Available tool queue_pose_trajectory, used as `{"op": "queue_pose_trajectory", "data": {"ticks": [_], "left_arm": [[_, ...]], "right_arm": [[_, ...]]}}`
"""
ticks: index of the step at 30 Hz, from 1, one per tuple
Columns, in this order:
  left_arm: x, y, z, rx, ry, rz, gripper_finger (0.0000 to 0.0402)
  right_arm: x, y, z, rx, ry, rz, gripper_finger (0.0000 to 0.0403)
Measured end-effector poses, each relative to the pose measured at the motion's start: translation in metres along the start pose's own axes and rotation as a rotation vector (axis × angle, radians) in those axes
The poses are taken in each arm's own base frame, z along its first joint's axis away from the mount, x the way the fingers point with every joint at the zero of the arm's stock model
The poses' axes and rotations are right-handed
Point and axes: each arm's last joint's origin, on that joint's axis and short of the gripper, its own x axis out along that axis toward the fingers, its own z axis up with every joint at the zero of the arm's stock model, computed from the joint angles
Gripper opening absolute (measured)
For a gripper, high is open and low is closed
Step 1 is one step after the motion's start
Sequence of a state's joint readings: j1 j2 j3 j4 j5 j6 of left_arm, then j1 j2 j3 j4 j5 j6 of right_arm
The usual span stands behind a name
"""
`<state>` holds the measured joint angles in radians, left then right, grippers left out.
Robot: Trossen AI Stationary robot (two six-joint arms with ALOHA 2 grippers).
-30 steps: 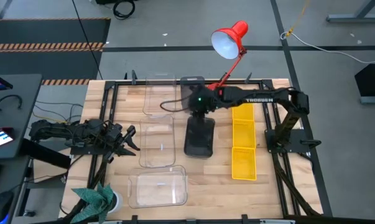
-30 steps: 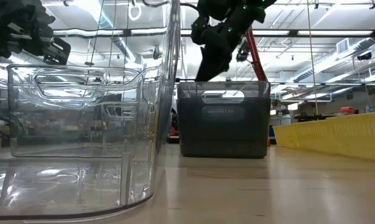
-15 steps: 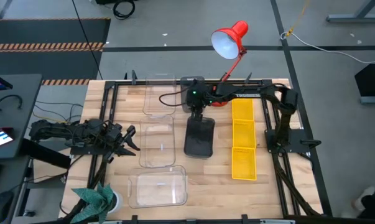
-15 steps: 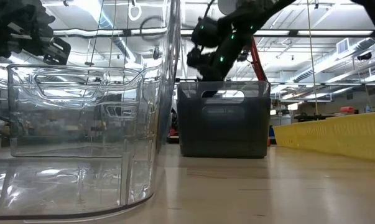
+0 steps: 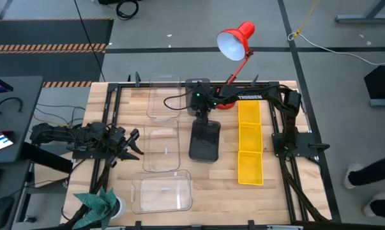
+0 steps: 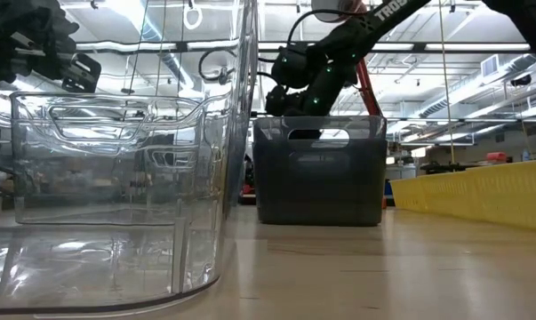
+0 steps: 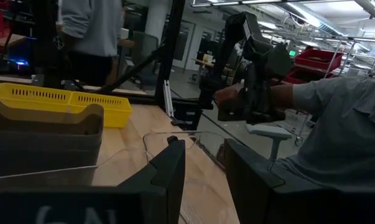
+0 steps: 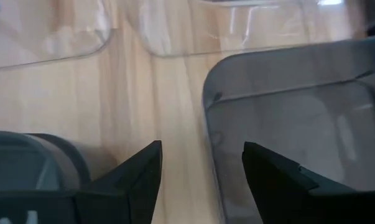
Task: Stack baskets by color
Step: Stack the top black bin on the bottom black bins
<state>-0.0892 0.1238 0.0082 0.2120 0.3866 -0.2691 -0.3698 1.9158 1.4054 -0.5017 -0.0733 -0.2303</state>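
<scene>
Three clear baskets [image 5: 162,148] stand in a row left of the table's middle. A dark grey basket [image 5: 205,142] rests on its base at the centre, and another dark grey basket [image 5: 192,86] stands at the far edge. Three yellow baskets [image 5: 250,167] lie end to end on the right. My right gripper [image 5: 203,117] hangs open above the gap between the two grey baskets, slanting down toward the table's left. In the right wrist view my right gripper [image 8: 199,168] has one grey basket's side wall [image 8: 209,143] between its fingers, untouched. My left gripper [image 5: 136,144] waits open at the left, holding nothing.
A red desk lamp [image 5: 235,39] stands just inside the far edge, its stem rising behind my right arm. A green folded object [image 5: 99,203] sits at the near left corner. A person in a grey sleeve [image 7: 336,124] shows past the table in the left wrist view.
My right gripper has come down from high above the centre grey basket to just over its rim, while the arm has swung toward the table's far edge. The baskets have stayed where they were.
</scene>
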Motion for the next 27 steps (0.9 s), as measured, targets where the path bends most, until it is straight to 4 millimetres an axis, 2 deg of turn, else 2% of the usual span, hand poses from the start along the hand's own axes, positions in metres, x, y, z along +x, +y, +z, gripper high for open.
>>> {"op": "queue_pose_trajectory", "data": {"ticks": [7,16,19,27], "left_arm": [[0.000,0.000,0.000,0.001,0.001,0.000,0.0117],[0.000,0.000,0.000,0.000,0.001,0.000,0.0117],[0.000,0.000,0.000,0.000,0.001,0.000,0.0117],[0.000,0.000,0.000,0.000,0.001,0.000,0.0117]], "right_arm": [[0.000,-0.001,-0.001,-0.009,0.011,-0.020,0.0209],[0.010,-0.002,-0.019,0.004,0.053,-0.021,0.0190],[0.011,-0.003,-0.019,0.004,0.051,-0.037,0.0182],[0.011,-0.002,-0.022,0.000,0.085,-0.042,0.0123]]}}
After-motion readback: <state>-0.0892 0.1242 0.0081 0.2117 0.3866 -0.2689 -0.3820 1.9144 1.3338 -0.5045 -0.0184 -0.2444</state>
